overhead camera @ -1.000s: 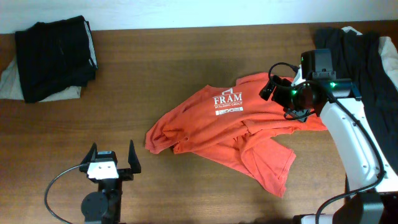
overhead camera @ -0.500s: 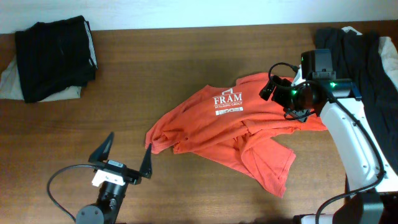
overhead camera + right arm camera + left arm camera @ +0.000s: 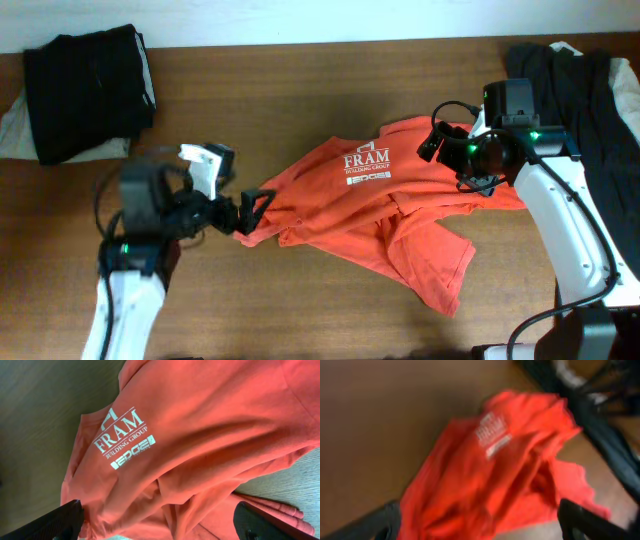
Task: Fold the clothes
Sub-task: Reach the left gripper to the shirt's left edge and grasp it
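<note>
Lying crumpled mid-way across the brown wooden table (image 3: 300,90), the orange-red short-sleeved cotton T-shirt (image 3: 340,215) with the white FRAM logo is light, soft and limp, so expect bunching. Your left gripper (image 3: 252,208) sits at its left edge, fingers spread wide and empty. Your right gripper (image 3: 440,148) hovers over the upper right part, likewise spread and empty. Pinch hem corners or shoulder seams.

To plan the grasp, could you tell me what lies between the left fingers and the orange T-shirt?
Nothing: the overhead view shows the left gripper at the orange T-shirt's left edge, no table between.
</note>
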